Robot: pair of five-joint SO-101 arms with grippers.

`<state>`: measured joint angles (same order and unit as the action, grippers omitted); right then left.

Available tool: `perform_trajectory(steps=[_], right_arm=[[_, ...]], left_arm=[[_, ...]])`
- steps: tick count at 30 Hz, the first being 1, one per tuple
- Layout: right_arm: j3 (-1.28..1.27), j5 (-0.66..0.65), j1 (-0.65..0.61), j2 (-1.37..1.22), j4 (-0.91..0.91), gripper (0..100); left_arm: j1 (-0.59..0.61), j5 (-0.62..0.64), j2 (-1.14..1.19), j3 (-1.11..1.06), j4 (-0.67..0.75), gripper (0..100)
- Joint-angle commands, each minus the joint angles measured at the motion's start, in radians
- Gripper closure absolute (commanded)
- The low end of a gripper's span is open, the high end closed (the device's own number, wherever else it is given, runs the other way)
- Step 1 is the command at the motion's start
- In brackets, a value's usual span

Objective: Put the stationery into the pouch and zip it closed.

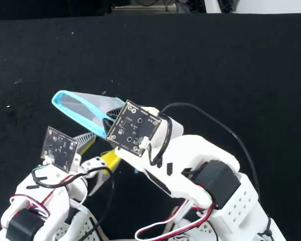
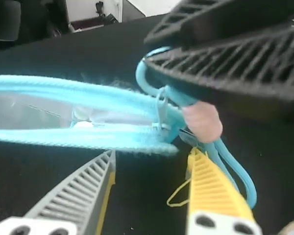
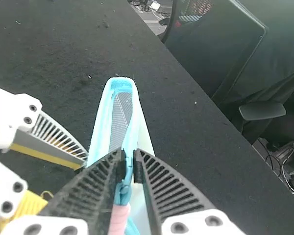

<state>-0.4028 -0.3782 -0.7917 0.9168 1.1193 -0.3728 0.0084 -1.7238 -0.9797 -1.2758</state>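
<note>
A pouch [image 1: 83, 107] with a light-blue edge and see-through sides is held above the black table [image 1: 215, 70], left of centre, its long axis running from the far left toward the arms. The right arm's white body crosses the lower middle, a square camera board [image 1: 134, 129] on its wrist covering the pouch's near end. The dark ribbed fingers of the right gripper [image 1: 110, 119] show at that end, against the blue edge. At the lower left, the left gripper [image 1: 97, 146] sits just beside the pouch, its grey finger and yellow finger spread apart. A black cable [image 1: 210, 118] arcs over the right arm.
</note>
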Motion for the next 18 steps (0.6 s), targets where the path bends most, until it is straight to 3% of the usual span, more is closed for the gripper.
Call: perform_trajectory(steps=[1, 18], right_arm=[[0.022, -0.008, 0.020, 0.001, -0.026, 98.8], [0.027, -0.008, 0.020, 0.001, -0.021, 98.8]], left_arm=[[0.070, 0.000, -0.011, -0.016, 0.044, 76], [0.288, -0.014, -0.011, -0.015, 0.037, 77]])
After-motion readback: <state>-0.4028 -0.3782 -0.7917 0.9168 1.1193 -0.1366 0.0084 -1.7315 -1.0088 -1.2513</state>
